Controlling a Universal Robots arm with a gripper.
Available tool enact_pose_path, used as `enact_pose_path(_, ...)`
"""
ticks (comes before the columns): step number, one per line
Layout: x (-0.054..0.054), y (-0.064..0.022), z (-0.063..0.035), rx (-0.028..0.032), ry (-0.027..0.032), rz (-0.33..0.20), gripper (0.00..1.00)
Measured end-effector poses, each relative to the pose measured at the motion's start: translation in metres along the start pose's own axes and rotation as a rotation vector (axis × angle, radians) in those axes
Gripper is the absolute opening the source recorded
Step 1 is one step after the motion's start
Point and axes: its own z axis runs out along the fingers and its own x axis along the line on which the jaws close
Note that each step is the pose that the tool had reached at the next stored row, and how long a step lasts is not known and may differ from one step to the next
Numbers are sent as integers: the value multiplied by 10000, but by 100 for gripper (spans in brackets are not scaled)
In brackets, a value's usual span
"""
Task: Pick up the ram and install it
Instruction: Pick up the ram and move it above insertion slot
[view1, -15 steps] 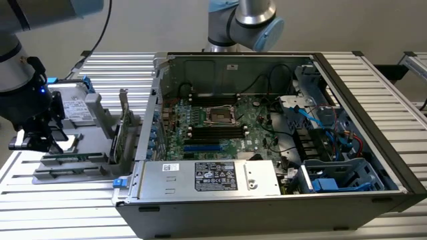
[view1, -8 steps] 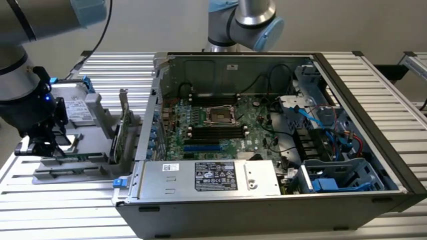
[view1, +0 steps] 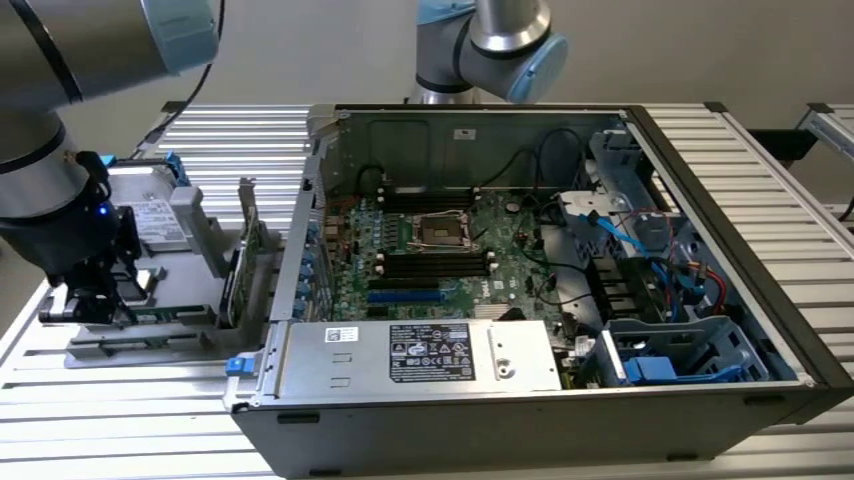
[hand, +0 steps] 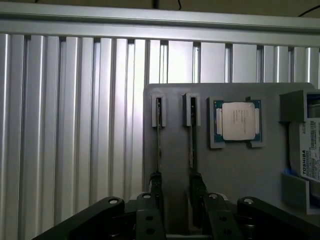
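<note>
Low over the grey tray, at the exterior view's left, the black gripper hangs with its fingers part open and nothing between them. The fingertips sit at the near ends of two thin sticks seen edge-on: the ram and a twin stick just beside it. Each stands upright in its own narrow slot of the tray. Whether the fingers touch either stick, I cannot tell.

Beyond the ram lies a square CPU, with a dull metal lid and a green rim, flat in a shallow pocket. A drive with a white label sits past it.

The tray is matt plastic and rests on a table of ribbed aluminium slats. To the exterior view's right stands an open black steel case, holding a green motherboard and a silver power supply. A pale plain wall lies behind.
</note>
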Motion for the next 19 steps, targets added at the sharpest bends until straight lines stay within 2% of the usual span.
enact_pose_path(19,87,-7,341,-2,6,-61,37)
